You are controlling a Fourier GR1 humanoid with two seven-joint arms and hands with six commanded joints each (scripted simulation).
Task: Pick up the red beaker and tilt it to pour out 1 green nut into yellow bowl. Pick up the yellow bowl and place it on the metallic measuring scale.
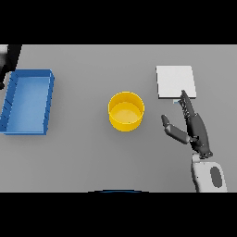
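Observation:
The yellow bowl (126,111) stands upright in the middle of the table, and I see nothing green inside it. The metallic measuring scale (175,81), a pale square plate, lies at the back right. My right hand (198,131) is open to the right of the bowl and apart from it. Its straight fingers (186,105) point at the scale's near edge and its thumb is spread toward the bowl. No red beaker shows in the view. A dark and white piece of my left arm (10,58) sits at the top left corner, mostly cut off.
A blue rectangular tray (46,99) lies at the far left of the table, beside the left arm, with low walls and nothing visible inside.

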